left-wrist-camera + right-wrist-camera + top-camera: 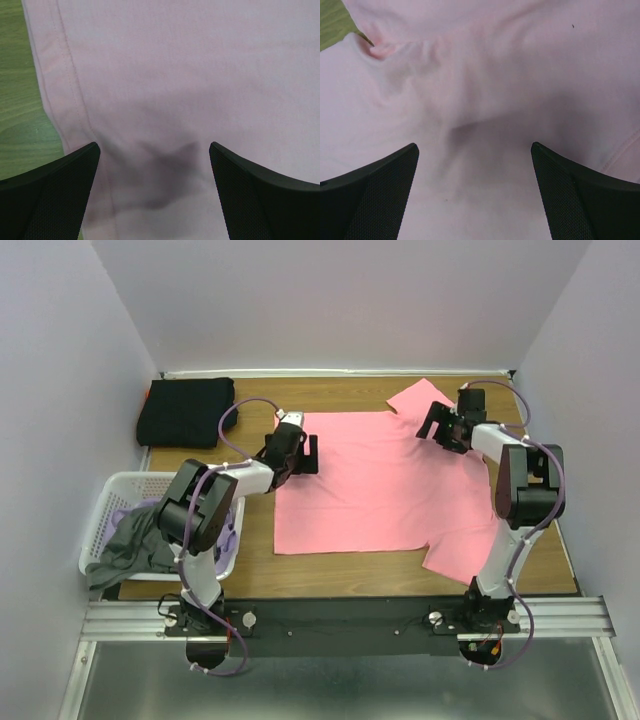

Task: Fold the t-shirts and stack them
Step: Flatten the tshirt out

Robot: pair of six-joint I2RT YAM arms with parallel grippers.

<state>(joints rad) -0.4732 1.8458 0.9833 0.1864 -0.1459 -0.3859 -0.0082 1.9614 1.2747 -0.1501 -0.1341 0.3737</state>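
Observation:
A bright pink t-shirt [375,480] lies spread flat on the wooden table. My left gripper [312,453] is open just above its far-left hem edge; the left wrist view shows the hem seam [75,85] and pale cloth between the spread fingers [55,195]. My right gripper [436,426] is open above the far-right part near the sleeve [418,396]; the right wrist view shows wrinkled pink cloth [480,100] between its fingers [580,195]. A folded black t-shirt [186,412] lies at the far left. Grey [125,540] and lavender [228,532] t-shirts are in the basket.
The white lattice laundry basket [105,508] stands at the table's left edge beside the left arm. Bare wood [250,550] shows between the basket and the pink shirt. Lilac walls close in the table on three sides.

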